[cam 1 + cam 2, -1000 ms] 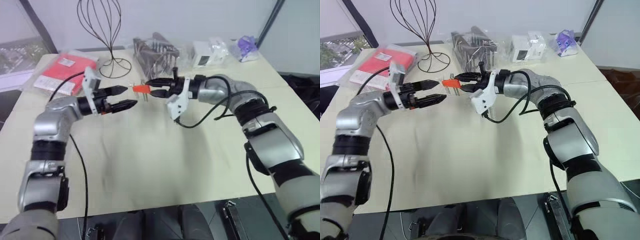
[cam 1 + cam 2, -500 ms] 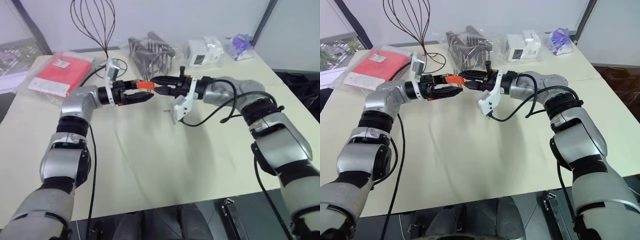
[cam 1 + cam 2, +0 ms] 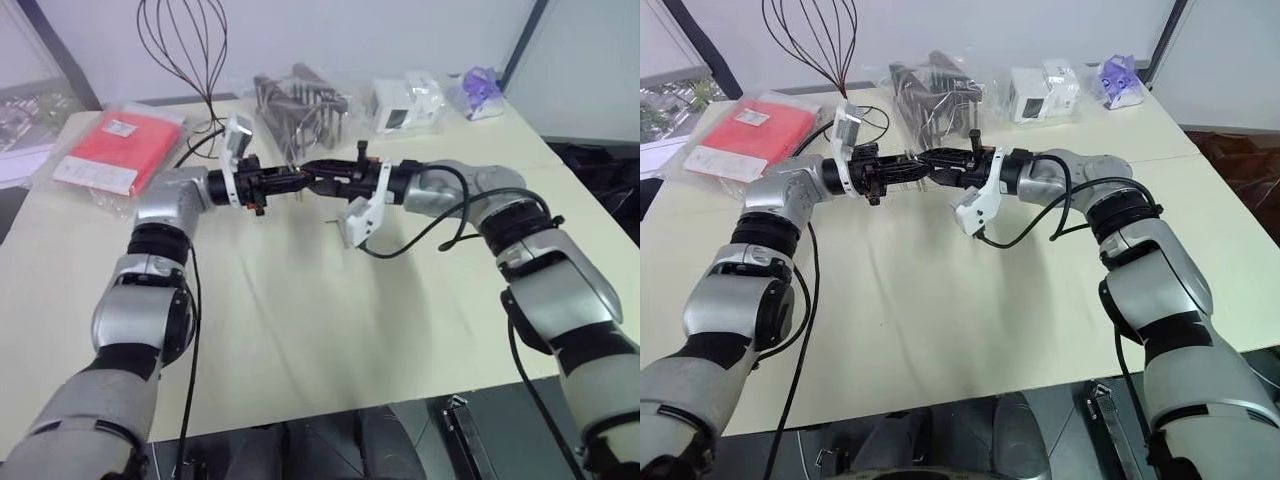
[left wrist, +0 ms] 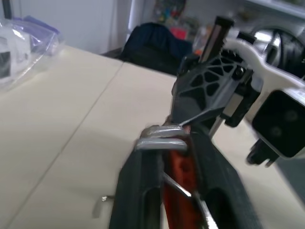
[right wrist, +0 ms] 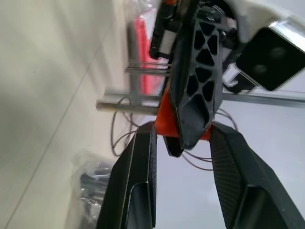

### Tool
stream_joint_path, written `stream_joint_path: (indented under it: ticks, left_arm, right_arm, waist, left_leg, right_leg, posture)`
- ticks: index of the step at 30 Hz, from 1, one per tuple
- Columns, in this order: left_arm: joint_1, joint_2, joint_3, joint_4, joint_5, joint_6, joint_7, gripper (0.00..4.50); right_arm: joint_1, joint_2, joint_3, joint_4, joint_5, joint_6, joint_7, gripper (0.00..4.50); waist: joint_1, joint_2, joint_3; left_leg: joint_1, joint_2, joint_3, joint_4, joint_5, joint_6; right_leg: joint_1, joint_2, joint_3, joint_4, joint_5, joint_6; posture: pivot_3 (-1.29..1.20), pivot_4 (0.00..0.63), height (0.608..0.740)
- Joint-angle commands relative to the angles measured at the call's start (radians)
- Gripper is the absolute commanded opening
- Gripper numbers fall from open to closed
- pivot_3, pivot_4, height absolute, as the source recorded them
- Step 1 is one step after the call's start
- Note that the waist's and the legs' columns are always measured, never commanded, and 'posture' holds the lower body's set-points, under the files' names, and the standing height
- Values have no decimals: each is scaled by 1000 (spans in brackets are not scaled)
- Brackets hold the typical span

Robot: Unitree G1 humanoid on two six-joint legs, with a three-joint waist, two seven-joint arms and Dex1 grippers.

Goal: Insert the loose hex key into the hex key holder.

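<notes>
I held both arms raised over the far half of the pale worktop [image 3: 300,330], the two grippers pointing at each other and meeting tip to tip above it. My right gripper [image 5: 178,138] had its two black fingers partly apart and clamped on the hex key holder [image 5: 164,121], a small red-orange block with thin silver-grey keys sticking out sideways from it. My left gripper [image 4: 174,143] had its fingers drawn nearly together, pinched on the same red block from the opposite side, so the holder sat in the air between both grippers, above the worktop and towards its far edge. In the left wrist view, silver-grey metal rods lay across the tips of my left fingers [image 4: 143,171], right against the red plastic; I could not tell which of these was the loose hex key or whether it was already seated. Along the far edge stood a dark wire stand [image 3: 195,50], a clear bag of dark metal parts [image 3: 300,100], a white box in plastic [image 3: 405,100] and a small purple item in a bag [image 3: 482,85]. A flat red packet in clear plastic [image 3: 115,145] lay at the far left corner.
</notes>
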Motion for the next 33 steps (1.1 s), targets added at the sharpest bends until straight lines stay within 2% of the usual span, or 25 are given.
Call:
stream_joint_path:
  ticks: [1,4,6,23,27,33]
  left_arm:
    - [-7,12,26,-9,8,-14,13,41]
    - [-6,11,28,0,15,-21,27,40]
    - [-5,11,31,1,13,-18,24,1062]
    - [14,8,41,-19,14,-28,47,1084]
    - [13,5,50,-21,9,-26,51,35]
    - [16,3,54,-25,8,-29,53,35]
  right_arm:
    - [-10,-1,-20,-27,42,7,4,986]
    - [-7,5,-21,-31,53,12,14,986]
    - [-5,5,-19,-33,56,14,17,986]
    - [-7,11,-17,-21,64,31,15,986]
    - [-4,14,-15,-24,66,31,18,986]
    - [5,14,-12,-27,73,29,27,986]
  waist:
    - [0,0,0]
    - [0,0,0]
    - [0,0,0]
    - [0,0,0]
    - [0,0,0]
    - [0,0,0]
  left_leg:
    - [0,0,0,0,0,0]
    - [0,0,0,0,0,0]
    - [0,0,0,0,0,0]
    - [0,0,0,1,0,0]
    - [0,0,0,1,0,0]
    - [0,0,0,1,0,0]
  right_leg:
    - [0,0,0,0,0,0]
    - [0,0,0,0,0,0]
    - [0,0,0,0,0,0]
    - [0,0,0,1,0,0]
    - [0,0,0,1,0,0]
    - [0,0,0,1,0,0]
  posture:
    - [0,150,740]
    - [0,150,740]
    - [0,150,740]
    - [0,150,740]
    - [0,150,740]
    - [0,150,740]
